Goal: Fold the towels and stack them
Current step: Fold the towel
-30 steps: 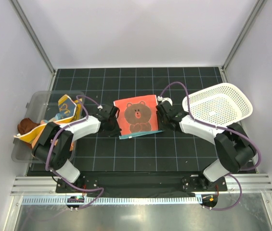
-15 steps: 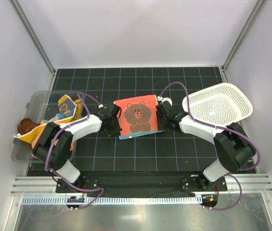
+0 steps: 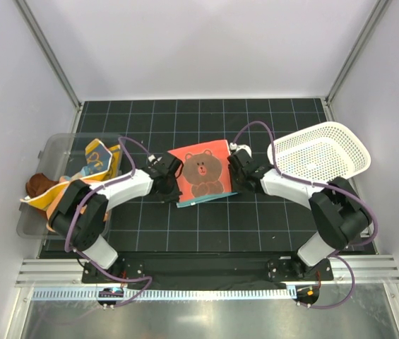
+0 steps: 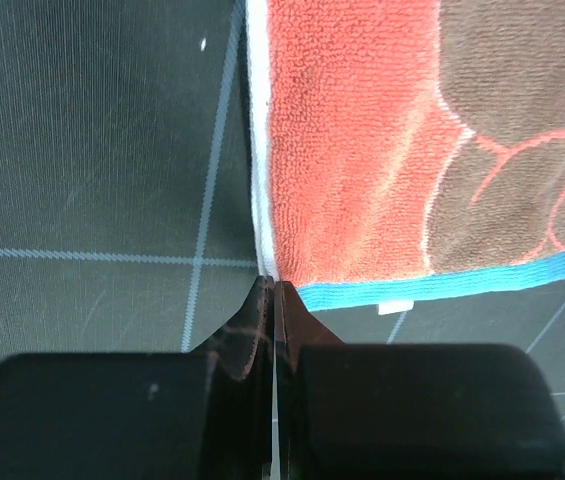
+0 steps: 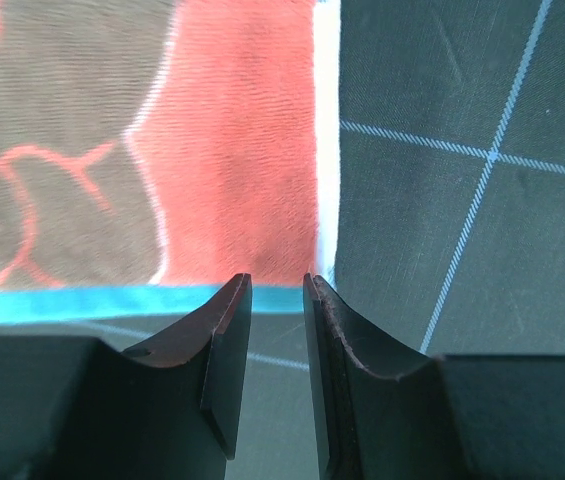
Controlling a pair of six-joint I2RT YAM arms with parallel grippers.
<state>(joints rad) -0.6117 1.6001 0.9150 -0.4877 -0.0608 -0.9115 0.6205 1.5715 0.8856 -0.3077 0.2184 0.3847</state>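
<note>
I have the bear towel (image 3: 203, 171) lying flat in the middle of the desk (image 3: 255, 226), between the two arms and turned slightly off the grid lines. It is red-orange with a brown bear face, a light blue band along its near edge and a white hem down each side. The left fingers (image 4: 262, 312) are pressed together right at the towel's near left corner. In the left wrist view the white hem runs straight into the seam between them, so I read that as a pinch on the corner. The right fingers (image 5: 239, 300) sit at the near right corner with a narrow gap between them. I can see the blue band and dark mat through that gap, so they hold nothing, and their tips are just at the towel's edge. I cannot tell whether they touch the cloth. On the left side of the desk the clear bin (image 3: 49, 150) holds the other towels (image 3: 92, 164) in a loose heap. A yellow and blue patterned one is on top, and a rust-brown one (image 3: 38, 185) spills over the bin's left wall. On the right the white basket (image 3: 352, 145) sits tilted, well apart from the bear towel
</note>
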